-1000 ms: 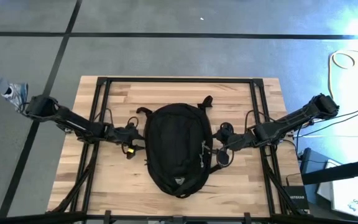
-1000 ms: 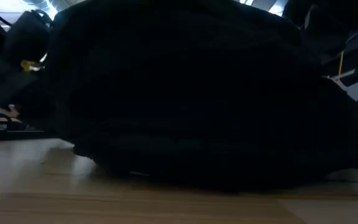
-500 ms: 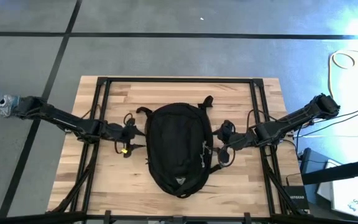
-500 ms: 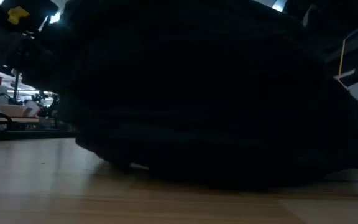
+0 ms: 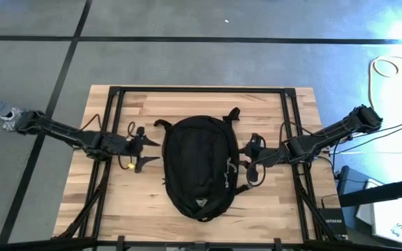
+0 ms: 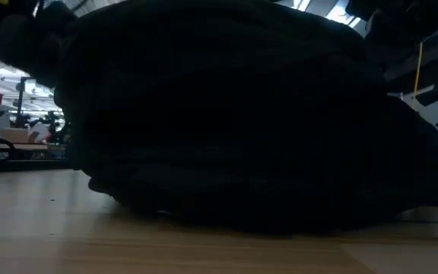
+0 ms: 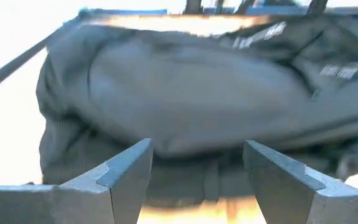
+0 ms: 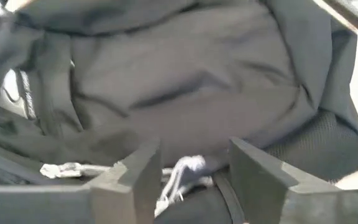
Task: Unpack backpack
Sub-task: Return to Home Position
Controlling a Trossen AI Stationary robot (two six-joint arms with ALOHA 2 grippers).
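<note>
The black backpack lies flat on the middle of the wooden table, its straps toward the far edge. It fills the low view. My left gripper hovers open just off the backpack's left side, with nothing between its fingers. My right gripper is at the backpack's right side, and its fingers are apart. A white zipper pull cord lies on the backpack beyond those fingers. My right gripper comes at the backpack's right side slanting down from the table's right. Whether its fingers touch the white pull cord I cannot tell.
A black metal frame runs around the table top. A second pale pull cord lies on the backpack fabric. Cables and a dark box sit off the table's right edge. A shoe shows on the floor at the left.
My left gripper has risen from beside the backpack's left side, leaving the top of the low view. It has also rolled at the wrist. The backpack has stayed in place.
</note>
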